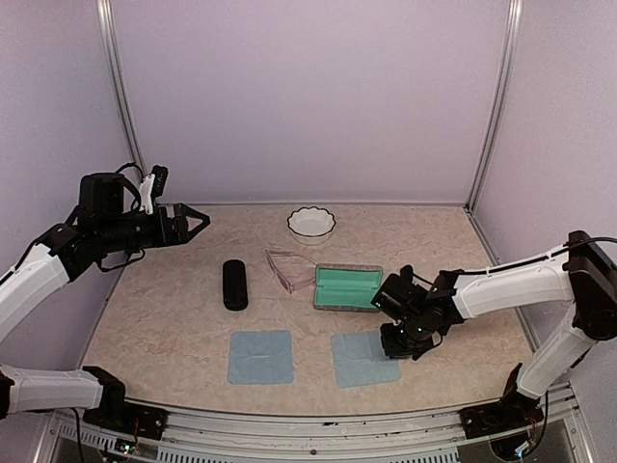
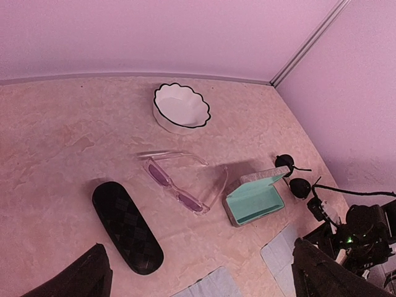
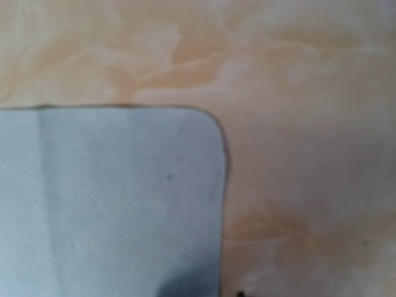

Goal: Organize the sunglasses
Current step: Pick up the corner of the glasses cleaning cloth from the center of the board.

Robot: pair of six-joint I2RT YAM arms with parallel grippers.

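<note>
Pinkish-clear plastic sunglasses (image 1: 289,270) lie in the middle of the counter (image 1: 463,251), between a black case (image 1: 234,285) and an open teal-lined case (image 1: 348,287). The dark round pair (image 2: 299,187) sits just beside that case, toward the right edge. Left pincer (image 1: 200,222) hovers wide open above the left edge. Right pincer (image 1: 397,340), low over a blue cloth (image 1: 357,365), cannot be judged open or closed.

The right gripper (image 1: 403,345) hides its jaws beneath its own wrist. Up close the near right cloth (image 3: 105,198) is blurred, cut off left and below. From above, the right arm (image 1: 501,285) covers the dark sunglasses (image 2: 300,187).
</note>
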